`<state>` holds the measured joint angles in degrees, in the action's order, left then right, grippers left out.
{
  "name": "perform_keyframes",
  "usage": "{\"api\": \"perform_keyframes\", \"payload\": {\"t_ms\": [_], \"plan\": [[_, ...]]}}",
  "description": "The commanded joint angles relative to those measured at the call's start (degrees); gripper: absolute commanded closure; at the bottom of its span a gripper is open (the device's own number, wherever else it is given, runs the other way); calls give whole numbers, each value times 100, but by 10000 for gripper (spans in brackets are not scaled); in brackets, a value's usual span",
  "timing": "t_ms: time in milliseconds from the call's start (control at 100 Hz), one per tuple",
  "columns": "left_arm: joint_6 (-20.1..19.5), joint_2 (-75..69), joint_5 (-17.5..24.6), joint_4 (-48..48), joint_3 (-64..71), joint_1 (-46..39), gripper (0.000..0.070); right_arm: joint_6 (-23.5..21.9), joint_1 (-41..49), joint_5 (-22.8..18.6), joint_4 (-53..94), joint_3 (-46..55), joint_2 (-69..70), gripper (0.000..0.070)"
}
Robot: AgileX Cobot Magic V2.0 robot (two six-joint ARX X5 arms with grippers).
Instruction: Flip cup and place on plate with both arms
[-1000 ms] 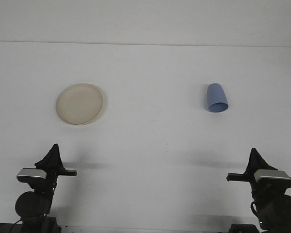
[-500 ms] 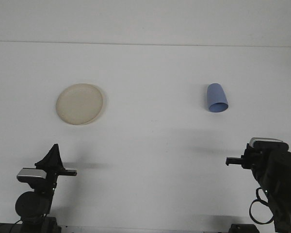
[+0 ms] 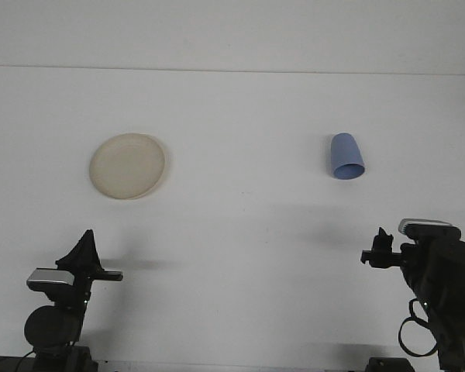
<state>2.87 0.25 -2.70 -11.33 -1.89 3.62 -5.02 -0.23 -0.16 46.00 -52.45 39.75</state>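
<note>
1. The left arm sits low at the near-left corner of the bench, its left hand (image 3: 84, 246) a dark wedge pointing up and away from the robot
2. The right arm stands at the near-right corner of the bench, raised higher than the left, with a cable loop hanging beneath its wrist
3. The right hand (image 3: 380, 249) points forward and down; only a small dark tip shows
</note>
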Motion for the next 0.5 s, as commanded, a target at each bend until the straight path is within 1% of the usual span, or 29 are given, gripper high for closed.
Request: {"api": "perform_keyframes", "payload": {"t_ms": [0, 220, 370, 490], "plan": [[-31, -7, 15, -72, 109, -2, 689, -87, -11, -4, -50, -81, 33, 149], [-31, -7, 15, -72, 109, -2, 689, -77, -11, -2, -439, -81, 234, 152], [-31, -7, 15, -72, 109, -2, 689, 44, -11, -15, -1270, -79, 743, 152], [-31, -7, 15, -72, 109, -2, 689, 208, -11, -157, -2065, -68, 1252, 152]]}}
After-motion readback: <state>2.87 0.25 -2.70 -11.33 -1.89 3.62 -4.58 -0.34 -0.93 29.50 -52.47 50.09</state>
